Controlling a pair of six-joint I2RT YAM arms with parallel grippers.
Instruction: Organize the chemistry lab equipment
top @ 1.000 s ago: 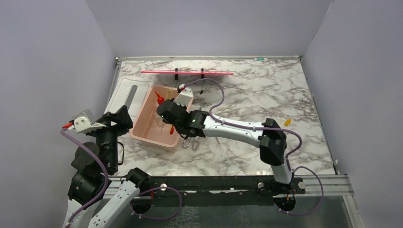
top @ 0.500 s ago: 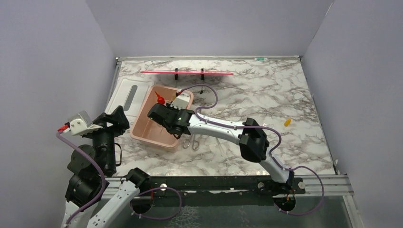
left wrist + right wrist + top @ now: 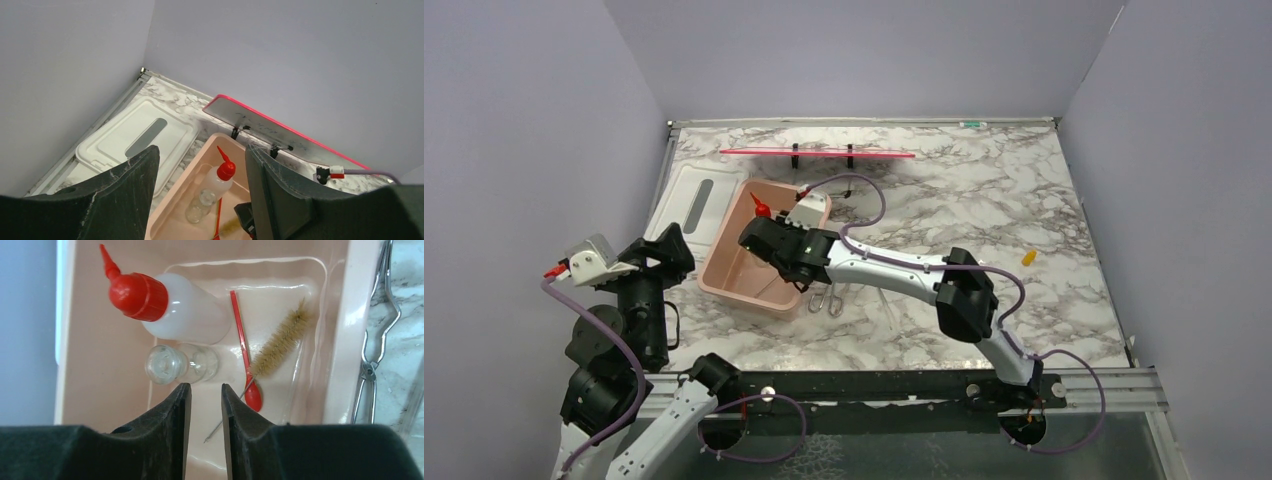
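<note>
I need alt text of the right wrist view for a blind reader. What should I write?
A pink tub seen from above holds a clear squeeze bottle with a red nozzle, a glass vial, a red spoon and a small brush. The right gripper hangs over it with jaws slightly parted; metal tongs lie outside on the marble table.

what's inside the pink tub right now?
In the pink tub: squeeze bottle with red nozzle, glass vial, red spoon-like tool, small brush. The right gripper covers the tub's middle and right side.
</note>
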